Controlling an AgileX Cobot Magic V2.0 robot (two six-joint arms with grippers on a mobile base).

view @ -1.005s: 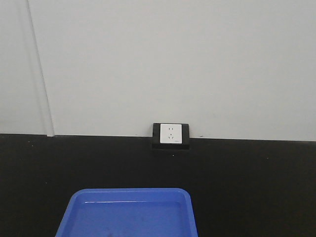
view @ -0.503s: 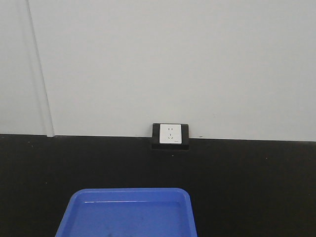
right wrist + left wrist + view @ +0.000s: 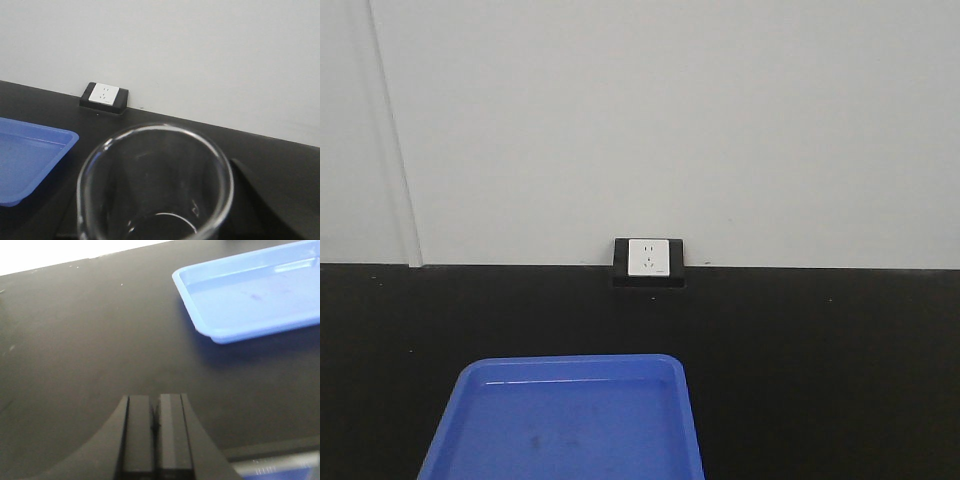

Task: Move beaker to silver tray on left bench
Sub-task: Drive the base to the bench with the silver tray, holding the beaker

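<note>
The clear glass beaker (image 3: pixel 155 190) fills the right wrist view, open mouth toward the camera, empty. My right gripper (image 3: pixel 157 212) is shut on the beaker, with one dark finger (image 3: pixel 260 200) showing at its right side; it holds it above a black bench top (image 3: pixel 280 155). My left gripper (image 3: pixel 155 407) is shut and empty, low over the black bench top (image 3: pixel 75 340). The silver tray is out of view in every frame. Neither gripper shows in the front view.
A blue plastic tray (image 3: pixel 560 420) lies on the black bench (image 3: pixel 820 380) set back from its front edge; it also shows in the left wrist view (image 3: pixel 250 295) and the right wrist view (image 3: pixel 25 160). A white wall socket (image 3: pixel 648 258) sits at the bench's back edge against the white wall.
In the front view the socket and the blue tray have shifted left and slightly up in the frame, so the view has moved relative to the bench.
</note>
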